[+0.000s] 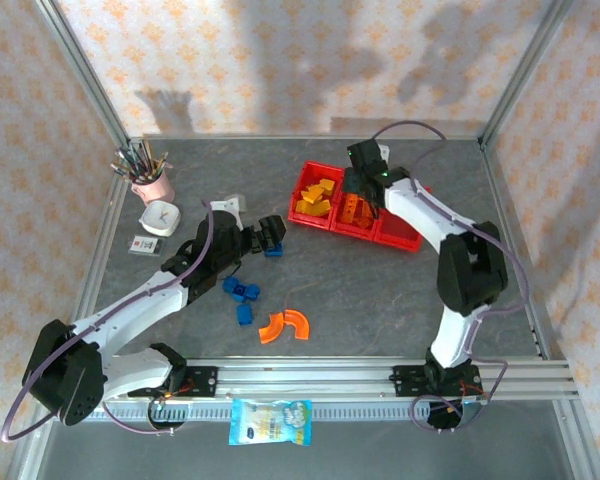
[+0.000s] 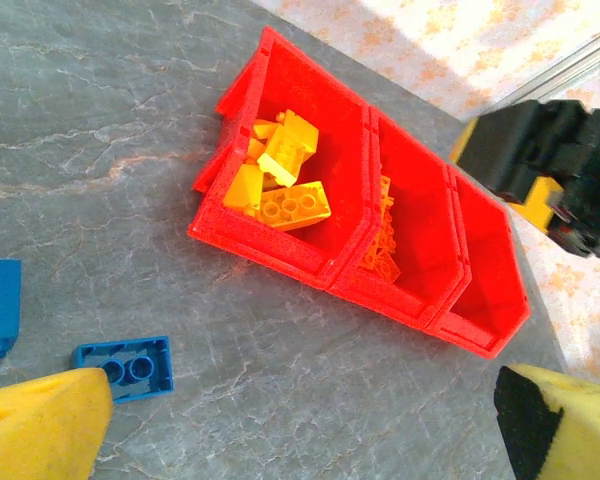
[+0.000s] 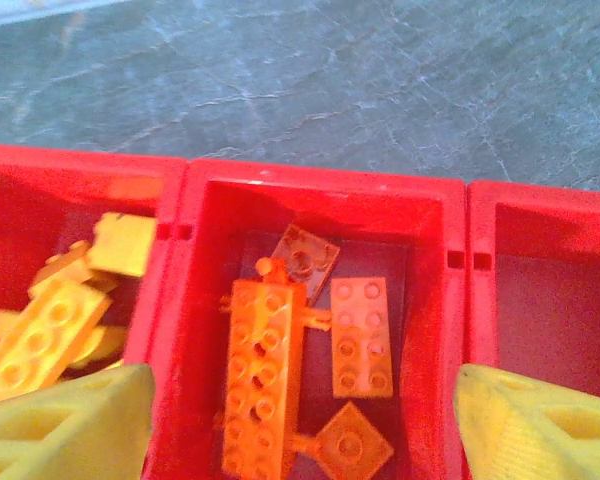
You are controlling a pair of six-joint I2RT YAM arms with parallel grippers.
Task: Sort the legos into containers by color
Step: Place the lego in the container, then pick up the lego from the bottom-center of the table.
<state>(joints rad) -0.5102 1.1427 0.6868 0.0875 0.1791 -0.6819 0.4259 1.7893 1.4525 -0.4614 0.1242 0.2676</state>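
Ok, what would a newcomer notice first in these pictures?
The bright red tray at the far side of the table stands out, yellow bricks in its left compartment and orange bricks in the middle one, with the right end effector open above it. Nearer, blue bricks and two orange arcs lie loose.

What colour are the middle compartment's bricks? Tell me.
Orange bricks, clearest in the right wrist view.

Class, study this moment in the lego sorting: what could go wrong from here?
The right gripper has open fingers over the red tray's dividers; moving off, one could snag a wall and shift the tray. The left gripper is open above blue bricks lying close together; closing may knock a neighbour away. The curved orange arcs might slip from the fingers if picked up later.
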